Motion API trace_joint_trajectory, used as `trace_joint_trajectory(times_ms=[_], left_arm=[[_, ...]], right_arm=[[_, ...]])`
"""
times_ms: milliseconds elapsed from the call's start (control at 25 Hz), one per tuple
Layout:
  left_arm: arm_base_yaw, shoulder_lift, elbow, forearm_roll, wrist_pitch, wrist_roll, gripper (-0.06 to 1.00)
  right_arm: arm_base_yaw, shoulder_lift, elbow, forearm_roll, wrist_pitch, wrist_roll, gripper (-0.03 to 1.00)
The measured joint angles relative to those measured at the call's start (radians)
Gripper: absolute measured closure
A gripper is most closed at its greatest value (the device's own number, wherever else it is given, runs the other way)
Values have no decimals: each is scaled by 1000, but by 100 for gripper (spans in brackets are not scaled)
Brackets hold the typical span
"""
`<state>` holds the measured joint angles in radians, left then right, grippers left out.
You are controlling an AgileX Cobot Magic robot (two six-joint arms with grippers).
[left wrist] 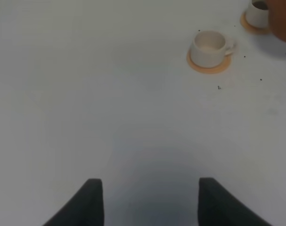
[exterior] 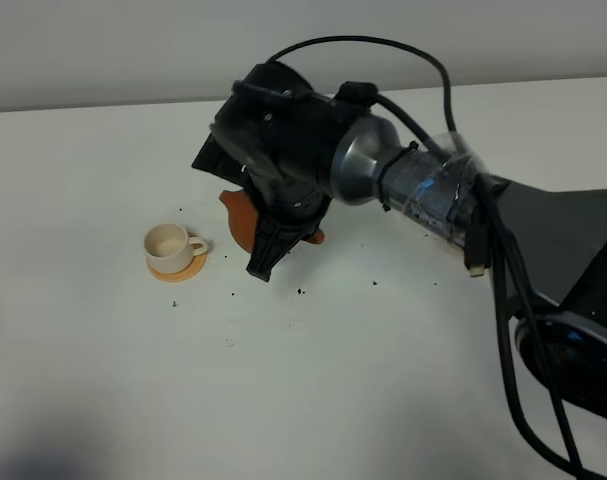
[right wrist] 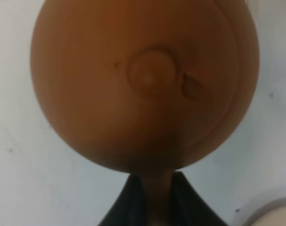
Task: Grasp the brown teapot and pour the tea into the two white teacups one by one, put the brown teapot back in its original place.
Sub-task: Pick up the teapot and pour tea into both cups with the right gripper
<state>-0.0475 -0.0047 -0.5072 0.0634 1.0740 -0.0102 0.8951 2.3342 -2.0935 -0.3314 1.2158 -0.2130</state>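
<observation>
Reddish-brown clay item: brown teapot (right wrist: 133, 94), one piece, its round body filling the right wrist view with the lid knob (right wrist: 150, 75) facing that camera. It is held by the right gripper (right wrist: 158, 193), whose two black fingers are pinched together on the loop handle at the pot's rear. In the exterior high view the pot lies largely hidden beneath the black wrist, near the middle of the table; only its spout (exterior: 229, 201), pointing toward the left of that view, and slivers of the body show. Whether it touches the surface cannot be told. Cream-white ware: near teacup (exterior: 170, 243), upright, handle toward the pot, standing on an orange coaster (exterior: 180, 270), just left of the pot and apart from it; interior pale. Far teacup (left wrist: 257, 13), seen only in the left wrist view, stands on a second orange coaster (left wrist: 249, 26), partly cut by the frame edge, with the blurred pot close beside it. Left gripper (left wrist: 150, 193): dark fingers spread wide, nothing between them, over bare white table (exterior: 383, 380), well apart from both cups. Dark specks (exterior: 301, 292) are scattered on the table around the pot.
</observation>
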Motion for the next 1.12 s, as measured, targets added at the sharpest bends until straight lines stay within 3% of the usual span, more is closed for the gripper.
trace_joint_trajectory(times_ms=[360, 920, 1120], left_arm=[[0, 0, 0, 0, 0, 0, 49], [0, 0, 0, 0, 0, 0, 49], [0, 0, 0, 0, 0, 0, 49]], right_arm=[[86, 0, 0, -175, -62, -25, 86], [129, 68, 0, -442, -134, -124, 86], [138, 84, 0, -484, -147, -171, 86]])
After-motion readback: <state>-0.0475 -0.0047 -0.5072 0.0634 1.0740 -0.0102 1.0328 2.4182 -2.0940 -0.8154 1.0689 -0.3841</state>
